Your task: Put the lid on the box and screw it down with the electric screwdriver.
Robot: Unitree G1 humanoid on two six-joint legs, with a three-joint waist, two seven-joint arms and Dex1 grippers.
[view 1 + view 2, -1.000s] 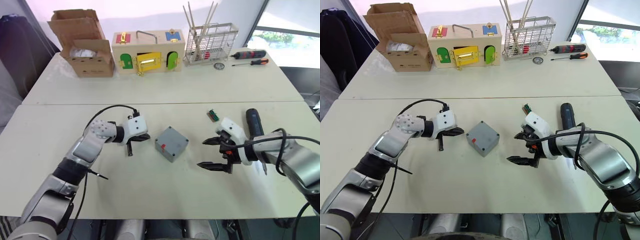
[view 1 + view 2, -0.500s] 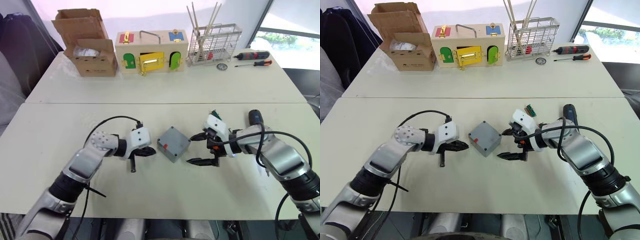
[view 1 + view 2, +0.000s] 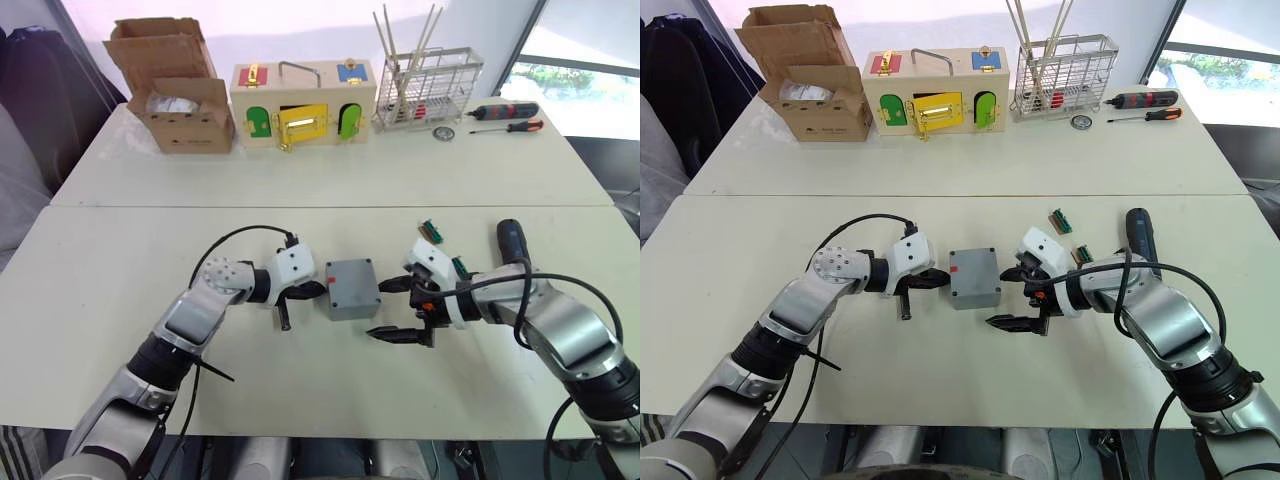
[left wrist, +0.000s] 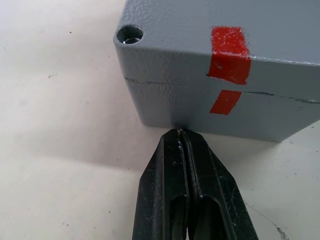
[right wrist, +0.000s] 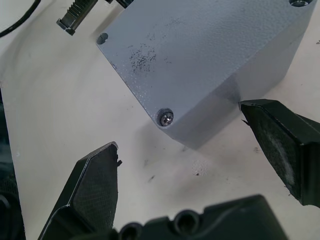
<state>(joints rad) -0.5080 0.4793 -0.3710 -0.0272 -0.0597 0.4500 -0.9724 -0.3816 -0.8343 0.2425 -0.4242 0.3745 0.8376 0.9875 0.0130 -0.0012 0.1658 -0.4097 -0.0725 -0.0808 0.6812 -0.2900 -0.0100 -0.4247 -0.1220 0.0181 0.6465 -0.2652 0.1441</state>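
The grey box (image 3: 352,288) sits on the near table with the lid (image 4: 170,30) lying on it. A seam and red tape marks run along its side, and a screw (image 5: 166,118) shows in one corner. My left gripper (image 3: 315,290) is shut, its tips touching the box's left side low down (image 4: 180,134). My right gripper (image 3: 380,310) is open just right of the box, with one corner of the box between its fingers (image 5: 95,185). The black electric screwdriver (image 3: 512,240) lies on the table behind my right arm.
Small green parts (image 3: 428,230) lie behind the right gripper. On the far table stand a cardboard box (image 3: 180,100), a wooden latch box (image 3: 303,105), a wire rack (image 3: 425,85) and hand screwdrivers (image 3: 505,112).
The box has turned from diamond-wise to square with the table edge. My left gripper moved right up against it. My right gripper came left from beside the screwdriver to the box.
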